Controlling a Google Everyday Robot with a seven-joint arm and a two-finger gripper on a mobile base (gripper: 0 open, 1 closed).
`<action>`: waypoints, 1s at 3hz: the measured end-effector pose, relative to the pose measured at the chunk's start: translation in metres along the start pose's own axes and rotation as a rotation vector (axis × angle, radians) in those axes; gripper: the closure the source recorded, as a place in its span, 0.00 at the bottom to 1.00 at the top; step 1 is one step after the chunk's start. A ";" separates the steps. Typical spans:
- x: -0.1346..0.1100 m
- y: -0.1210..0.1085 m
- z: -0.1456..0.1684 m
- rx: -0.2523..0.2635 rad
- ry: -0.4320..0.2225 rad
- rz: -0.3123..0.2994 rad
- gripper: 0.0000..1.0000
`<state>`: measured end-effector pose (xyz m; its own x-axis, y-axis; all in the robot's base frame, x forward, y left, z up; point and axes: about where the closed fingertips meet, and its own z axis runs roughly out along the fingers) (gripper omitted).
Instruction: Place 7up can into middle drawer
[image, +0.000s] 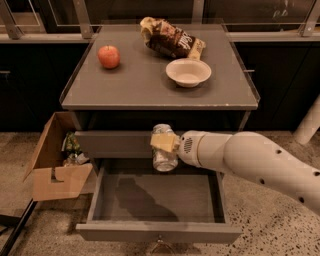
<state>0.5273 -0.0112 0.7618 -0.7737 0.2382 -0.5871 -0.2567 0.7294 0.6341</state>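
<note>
My gripper (164, 143) is shut on the 7up can (163, 159), a small silver can held upright in front of the cabinet. The can hangs over the back edge of the open middle drawer (157, 233), a wide grey box pulled out towards me with a small knob on its front. The drawer's flat bottom is bare and shows the arm's shadow. My white arm (250, 160) reaches in from the right.
The closed upper drawer (112, 142) sits just behind the can. On the cabinet top (140, 85) are a red apple (109, 56), a chip bag (170, 40) and a white bowl (188, 71). An open cardboard box (55, 167) stands on the floor to the left.
</note>
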 end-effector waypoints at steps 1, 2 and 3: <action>0.030 -0.015 0.020 -0.017 0.132 0.022 1.00; 0.067 -0.028 0.035 -0.043 0.295 0.036 1.00; 0.096 -0.041 0.046 -0.049 0.395 0.048 1.00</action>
<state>0.4902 0.0114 0.6569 -0.9463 -0.0010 -0.3234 -0.2348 0.6899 0.6847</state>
